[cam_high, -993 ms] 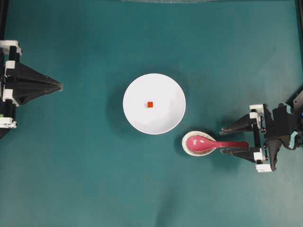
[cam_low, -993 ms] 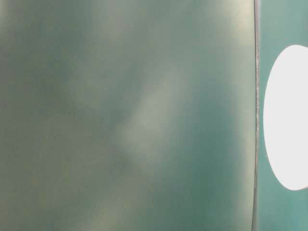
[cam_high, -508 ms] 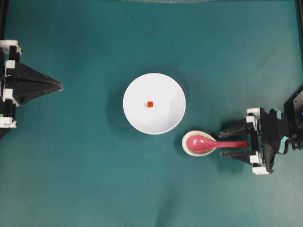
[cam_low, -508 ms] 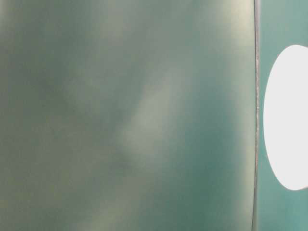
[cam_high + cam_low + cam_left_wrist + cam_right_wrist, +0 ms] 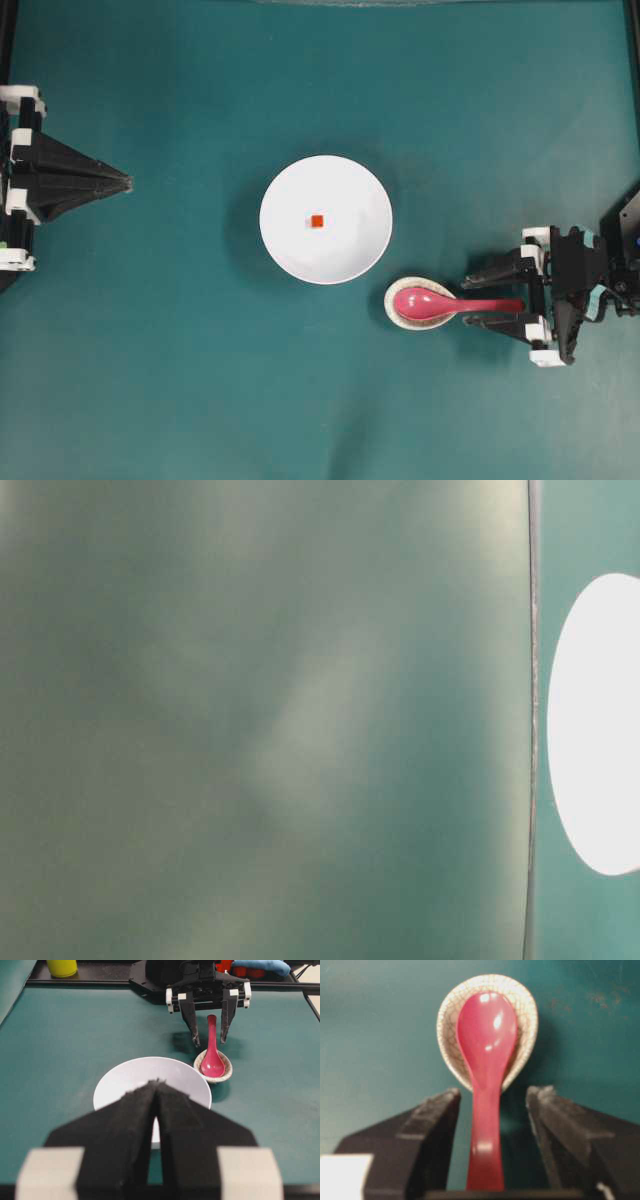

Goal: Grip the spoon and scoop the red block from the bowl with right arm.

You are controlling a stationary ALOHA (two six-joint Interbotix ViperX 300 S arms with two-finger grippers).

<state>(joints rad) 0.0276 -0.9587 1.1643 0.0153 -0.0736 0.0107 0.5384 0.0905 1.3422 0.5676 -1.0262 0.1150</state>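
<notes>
Left gripper [image 5: 125, 182] sits at the table's left edge, jaws pressed together, holding nothing, well apart from all dishes.

Bowl [image 5: 285, 250] stands mid-table with the red block [image 5: 317, 221] lying loose near its centre.

Just right of the bowl, below its rim, the spoon [image 5: 440, 303] lies with its scoop in the small speckled rest [image 5: 392, 310], handle pointing right and clear of the rest.

Right gripper [image 5: 468, 298] straddles that handle, fingers spread with a visible gap on each side; nothing is grasped yet.

Risks, as judged: the handle is glossy and narrow, so an off-centre closure could twist it or squeeze it out of the jaws. A lift begun before a firm hold may drag the rest along or tip the scoop. A slack hold would likely spoil the later scoop, since the block is tiny.
</notes>
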